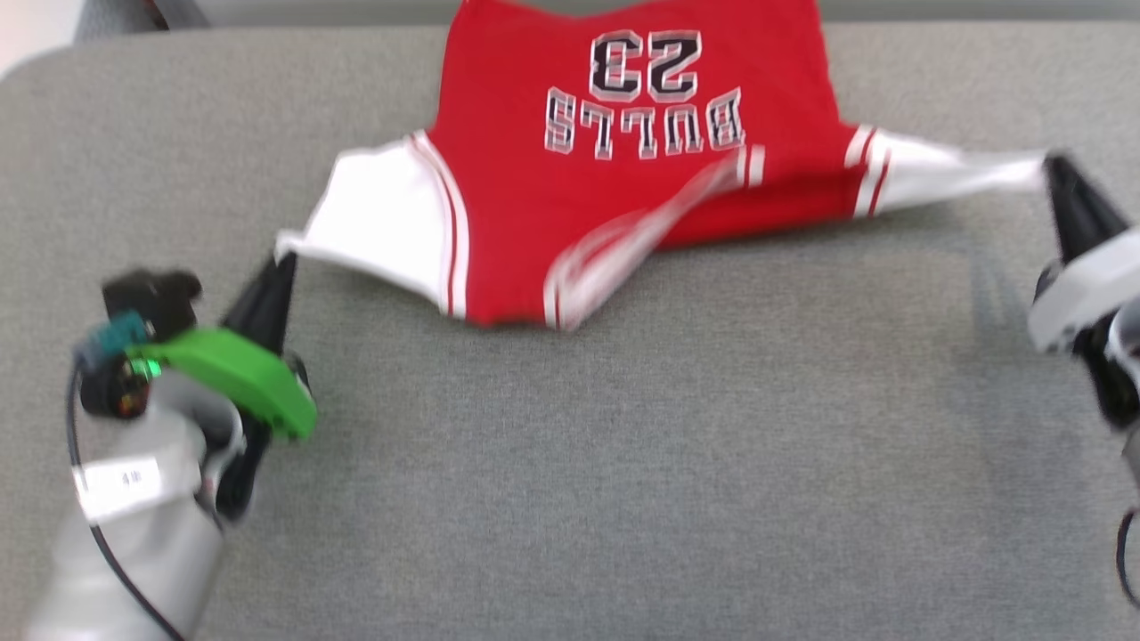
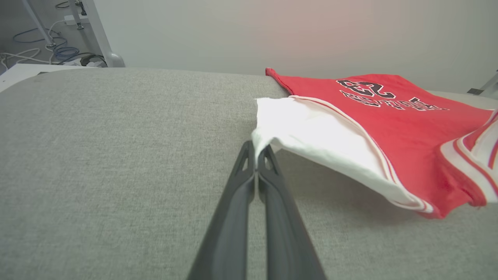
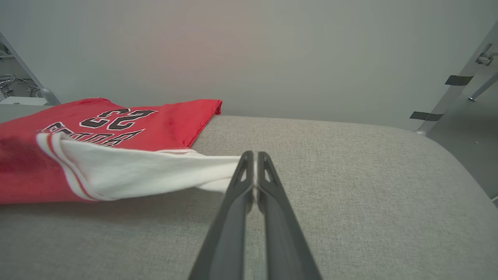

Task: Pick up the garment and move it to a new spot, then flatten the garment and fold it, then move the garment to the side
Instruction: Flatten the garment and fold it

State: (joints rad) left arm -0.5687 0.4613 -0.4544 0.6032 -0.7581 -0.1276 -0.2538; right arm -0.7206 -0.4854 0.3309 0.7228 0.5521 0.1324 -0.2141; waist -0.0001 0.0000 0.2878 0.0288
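A table [image 1: 570,463] covered in grey woven fabric takes up most of the head view, its far left corner rounded. Behind it stands a plain pale wall [image 3: 272,50]. In the left wrist view, loose cables [image 2: 58,52] lie beyond that corner beside a white frame leg [image 2: 99,35]. In the right wrist view the table's right side curves down toward a grey floor [image 3: 467,151], where a slanted post [image 3: 453,93] carries two strips of black tape.

The garment [image 1: 623,205] lies at the far middle of the table, print side up, with "BULLS 23" upside down from the head view. Its red hem reaches the table's far edge. The collar side faces the robot, and its striped trim is blurred. Both white sleeves are drawn outward and raised off the cover, with shadow beneath.

The left end effector [image 1: 283,260] has its two dark fingers pressed together on the tip of the left cuff. The right end effector [image 1: 1054,165] pinches the opposite cuff the same way, that sleeve stretched to a narrow point.

A wide stretch of grey cover lies between the garment and the near side. More cover runs left of the left end effector toward the rounded corner, and right of the right end effector toward the curved edge.
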